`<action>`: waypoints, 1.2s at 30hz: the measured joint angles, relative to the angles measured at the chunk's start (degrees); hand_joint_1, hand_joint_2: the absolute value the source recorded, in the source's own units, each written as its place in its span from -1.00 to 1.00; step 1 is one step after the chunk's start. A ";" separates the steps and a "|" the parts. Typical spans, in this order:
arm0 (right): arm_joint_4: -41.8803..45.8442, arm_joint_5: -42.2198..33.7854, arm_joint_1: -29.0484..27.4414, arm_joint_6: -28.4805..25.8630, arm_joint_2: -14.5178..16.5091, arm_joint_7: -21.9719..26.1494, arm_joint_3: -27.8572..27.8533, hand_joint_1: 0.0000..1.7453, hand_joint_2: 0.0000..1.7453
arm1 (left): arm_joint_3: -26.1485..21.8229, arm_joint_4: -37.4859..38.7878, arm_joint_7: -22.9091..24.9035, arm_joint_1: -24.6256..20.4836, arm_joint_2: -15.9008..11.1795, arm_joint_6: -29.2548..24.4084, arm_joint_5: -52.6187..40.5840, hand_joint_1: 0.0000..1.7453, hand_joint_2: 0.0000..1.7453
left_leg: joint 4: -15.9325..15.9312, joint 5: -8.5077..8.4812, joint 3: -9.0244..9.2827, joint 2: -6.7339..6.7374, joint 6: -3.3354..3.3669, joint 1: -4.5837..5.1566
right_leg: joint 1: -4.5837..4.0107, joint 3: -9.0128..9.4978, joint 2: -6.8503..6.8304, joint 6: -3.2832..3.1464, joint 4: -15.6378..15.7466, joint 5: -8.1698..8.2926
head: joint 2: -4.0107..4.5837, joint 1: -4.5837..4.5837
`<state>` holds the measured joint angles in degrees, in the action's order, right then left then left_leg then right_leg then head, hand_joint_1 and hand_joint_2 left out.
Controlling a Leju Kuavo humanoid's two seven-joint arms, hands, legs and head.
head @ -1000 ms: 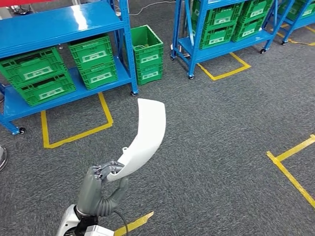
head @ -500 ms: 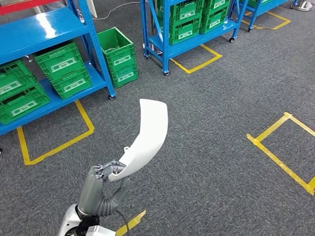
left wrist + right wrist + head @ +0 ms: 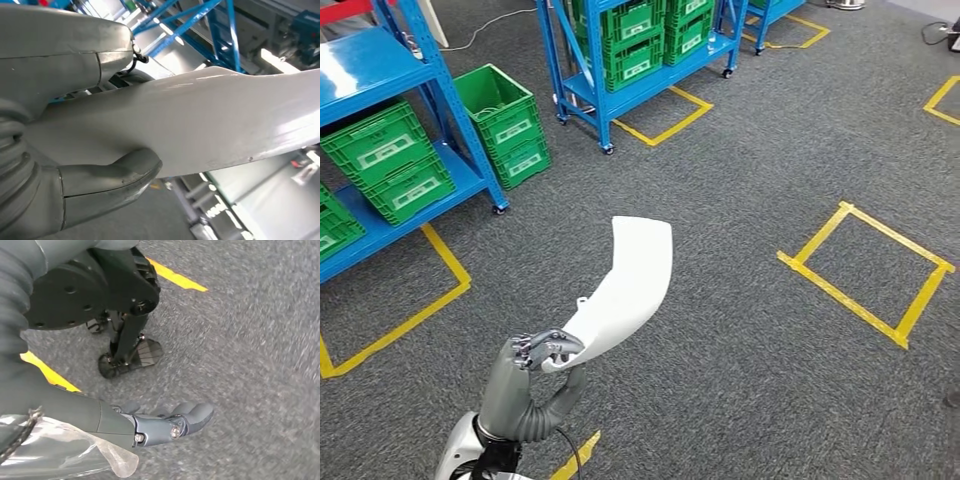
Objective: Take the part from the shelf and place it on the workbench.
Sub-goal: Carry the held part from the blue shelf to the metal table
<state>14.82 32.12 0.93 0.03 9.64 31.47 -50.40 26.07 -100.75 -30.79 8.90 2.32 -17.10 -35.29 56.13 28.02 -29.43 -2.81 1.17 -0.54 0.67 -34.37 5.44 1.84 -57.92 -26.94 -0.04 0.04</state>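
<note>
- My left hand (image 3: pixel 522 385) at 7 o'clock pinches the white curved part (image 3: pixel 626 285) by its lower end, thumb under, fingers over; the part rises toward 1 o'clock above grey carpet (image 3: pixel 743 380).
- My right hand (image 3: pixel 166 425) hangs with fingers extended, holding nothing.
- Blue shelf (image 3: pixel 392 60) with green crates (image 3: pixel 392 160) stands at 10 o'clock.

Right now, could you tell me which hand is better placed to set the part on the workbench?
Left. The left hand already grips the white curved part at its narrow end, while the right hand hangs toward the carpet, holding nothing.
</note>
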 joint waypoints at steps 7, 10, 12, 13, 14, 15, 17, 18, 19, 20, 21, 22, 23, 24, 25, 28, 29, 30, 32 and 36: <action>0.08 0.14 0.06 -0.50 0.02 -0.16 -1.02 -1.00 1.00 | -0.95 0.48 -1.37 -0.31 0.41 1.42 2.74 1.00 1.00 | -0.43 -0.35 -0.25 5.50 0.30 0.01 | 0.38 -5.35 -5.61 1.46 -12.55 -5.23 | 0.00 0.77; 0.17 0.14 0.18 -1.07 0.03 -0.43 -1.61 -1.00 1.00 | -1.87 0.68 -2.32 -0.48 0.56 2.85 5.52 1.00 1.00 | -0.16 0.07 0.03 7.13 -0.47 0.27 | 0.24 1.53 -8.34 0.93 -1.02 -1.15 | 0.00 0.70; 0.23 0.14 0.30 -1.28 0.07 -0.63 -1.99 -1.00 1.00 | -2.68 0.90 -2.87 -0.64 0.75 3.59 6.89 1.00 1.00 | 0.06 0.25 0.09 8.00 -1.13 0.54 | -0.05 2.72 -8.77 0.11 1.19 -1.01 | 0.00 0.64; 0.23 0.14 0.23 -1.37 0.08 -0.68 -2.14 -1.00 1.00 | -3.04 1.03 -3.04 -0.73 0.83 3.74 7.25 1.00 1.00 | 0.11 0.29 0.14 8.39 -1.42 0.51 | -0.07 2.65 -8.20 -0.30 1.17 -0.83 | 0.00 0.63; 0.25 0.14 0.12 -1.52 0.08 -0.73 -2.32 -1.00 1.00 | -3.39 1.16 -3.16 -0.81 0.91 3.79 7.53 1.00 1.00 | 0.26 0.50 0.16 8.32 -1.75 0.39 | -0.04 2.55 -7.72 -0.67 1.18 -0.73 | 0.00 0.65; 0.28 0.13 0.03 -1.70 0.08 -0.74 -2.49 -1.00 1.00 | -3.78 1.29 -3.27 -0.87 1.01 3.81 7.77 1.00 1.00 | 0.98 1.21 -0.06 7.59 -2.06 0.24 | 0.01 2.51 -7.21 -1.03 1.22 -0.58 | 0.00 0.58; 0.38 0.10 0.07 -2.08 0.11 -0.68 -2.85 -1.00 1.00 | -4.69 1.63 -3.39 -0.86 1.15 3.78 8.06 1.00 1.00 | 5.88 4.47 -2.06 5.08 -2.51 0.01 | 0.09 2.45 -6.13 -1.71 1.34 -0.30 | 0.00 0.42; 0.45 0.11 0.10 -2.16 0.15 -0.57 -3.08 -1.00 1.00 | -5.23 1.88 -3.45 -0.77 1.22 3.74 8.14 1.00 1.00 | 9.85 6.52 -3.83 4.06 -2.55 0.00 | 0.01 2.37 -5.51 -1.91 1.33 -0.24 | 0.00 0.35; 0.55 0.16 0.07 -2.19 0.21 -0.39 -3.33 -1.00 1.00 | -5.81 2.16 -3.50 -0.64 1.30 3.70 8.19 1.00 1.00 | 13.81 8.14 -5.66 3.59 -2.53 0.01 | -0.11 2.31 -4.87 -2.06 1.32 -0.20 | 0.00 0.35; 0.68 0.22 -0.02 -2.14 0.30 -0.18 -3.62 -1.00 1.00 | -6.41 2.46 -3.59 -0.49 1.43 3.68 8.23 1.00 1.00 | 16.52 8.80 -6.97 3.40 -2.43 0.02 | -0.25 2.29 -4.18 -2.13 1.31 -0.17 | 0.00 0.34; 0.84 0.31 -0.14 -2.07 0.40 0.03 -3.92 -1.00 1.00 | -7.01 2.73 -3.69 -0.37 1.59 3.66 8.34 1.00 1.00 | 17.19 8.26 -7.41 3.30 -2.23 0.05 | -0.40 2.31 -3.45 -2.16 1.30 -0.16 | 0.00 0.35; 1.02 0.38 -0.23 -1.99 0.49 0.19 -4.21 -1.00 1.00 | -7.54 2.96 -3.78 -0.28 1.78 3.66 8.46 1.00 1.00 | 15.54 6.58 -6.81 3.10 -1.91 0.11 | -0.55 2.38 -2.70 -2.17 1.28 -0.14 | 0.00 0.35; 1.18 0.41 -0.26 -1.93 0.60 0.30 -4.50 -1.00 1.00 | -7.99 3.15 -3.85 -0.24 1.97 3.66 8.58 1.00 1.00 | 12.03 4.16 -5.33 2.51 -1.45 0.21 | -0.68 2.49 -1.95 -2.17 1.26 -0.14 | 0.00 0.34; 1.32 0.46 -0.26 -1.91 0.76 0.36 -4.75 -1.00 1.00 | -8.36 3.29 -3.89 -0.24 2.14 3.65 8.68 1.00 1.00 | 8.12 2.06 -3.63 1.27 -0.84 0.31 | -0.77 2.53 -1.28 -2.15 1.23 -0.13 | 0.00 0.44; 1.51 0.51 -0.20 -1.90 0.90 0.46 -4.95 -1.00 1.00 | -8.68 3.42 -3.90 -0.20 2.31 3.62 8.72 1.00 1.00 | 4.74 0.54 -2.24 0.11 -0.32 0.37 | -0.82 2.47 -0.63 -2.08 1.15 -0.11 | 0.00 0.50; 2.16 0.85 -0.20 -1.74 1.31 1.34 -5.45 -1.00 1.00 | -9.47 3.78 -3.10 -0.15 2.84 2.50 7.92 1.00 1.00 | 1.09 0.03 -1.01 -0.95 0.32 0.62 | -0.52 1.59 0.85 -1.34 1.00 0.23 | 0.00 0.32; 2.46 1.06 -0.36 -1.67 1.42 1.83 -5.69 -1.00 1.00 | -9.64 3.87 -2.64 -0.16 3.06 1.90 7.52 1.00 1.00 | 0.59 -0.04 -0.88 -0.44 0.33 0.51 | -0.40 1.21 0.98 -1.03 0.94 0.26 | 0.00 0.23; 2.79 1.35 -0.56 -1.63 1.53 2.37 -5.93 -1.00 1.00 | -9.78 3.95 -2.19 -0.14 3.28 1.44 7.28 1.00 1.00 | 0.15 -0.27 -0.73 0.07 0.37 0.36 | -0.44 0.81 0.30 -0.75 0.55 -0.02 | 0.00 0.25; 3.66 2.25 -0.67 -1.72 1.69 3.31 -6.21 -1.00 1.00 | -10.07 4.09 -1.39 0.00 3.72 1.04 7.65 1.00 1.00 | -0.66 -0.66 -0.36 1.46 0.49 0.02 | -0.50 -1.34 -2.44 -0.25 -3.24 -2.32 | 0.00 0.49; 5.27 4.34 -0.57 -1.78 1.92 3.79 -6.69 -1.00 1.00 | -10.90 4.56 -0.85 0.50 4.13 0.10 8.69 1.00 1.00 | -0.68 -0.55 -0.38 4.52 0.46 0.12 | 0.15 -7.32 -5.16 0.94 -14.96 -6.66 | 0.00 0.68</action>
<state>20.10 36.46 0.36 -1.75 11.56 35.26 -57.09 15.17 -96.19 -31.64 9.41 6.45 -17.00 -26.59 55.45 27.47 -29.82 1.71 1.64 -0.42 0.83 -41.69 0.28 2.78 -72.88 -33.61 -0.04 0.73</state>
